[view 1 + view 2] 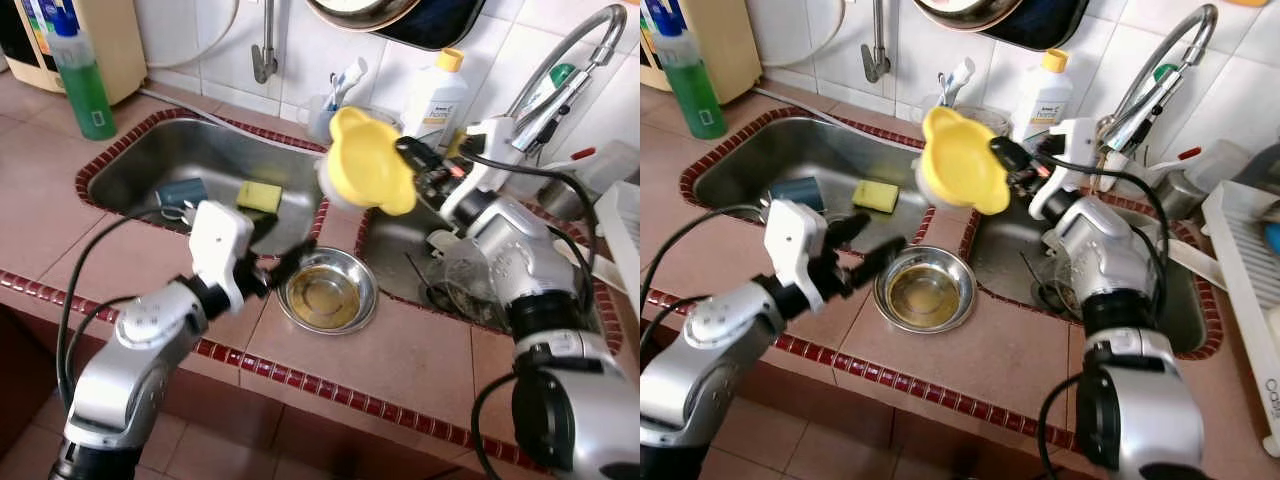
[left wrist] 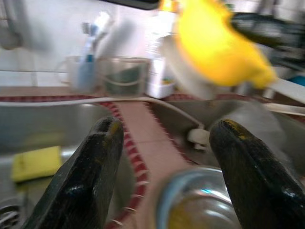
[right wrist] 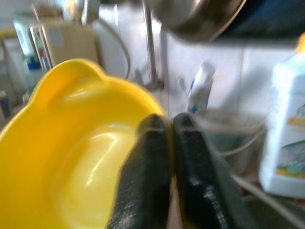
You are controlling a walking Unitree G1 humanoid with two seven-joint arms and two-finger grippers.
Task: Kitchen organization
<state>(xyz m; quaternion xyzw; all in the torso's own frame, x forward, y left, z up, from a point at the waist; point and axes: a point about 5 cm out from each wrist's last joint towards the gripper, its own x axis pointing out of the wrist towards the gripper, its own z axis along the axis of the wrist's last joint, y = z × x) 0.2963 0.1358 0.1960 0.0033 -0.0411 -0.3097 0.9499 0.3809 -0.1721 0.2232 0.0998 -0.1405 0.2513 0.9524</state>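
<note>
My right gripper (image 1: 408,152) is shut on the rim of a yellow plastic bowl (image 1: 368,162), holding it tilted in the air above the divider between the two sinks. In the right wrist view both fingers (image 3: 164,157) pinch the bowl's edge (image 3: 90,148). A small steel bowl (image 1: 326,290) with brownish liquid sits on the tiled counter in front of the divider. My left gripper (image 1: 278,262) is open just left of that steel bowl, its fingertips (image 2: 102,157) near the rim (image 2: 200,200).
The left sink (image 1: 160,160) holds a yellow sponge (image 1: 260,196) and a dark item. The right sink (image 1: 1010,250) holds glassware. A green bottle (image 1: 82,82), white bottle (image 1: 437,100), cup with brushes (image 1: 335,105), faucet (image 1: 560,70) and dish rack (image 1: 1250,270) ring the counter.
</note>
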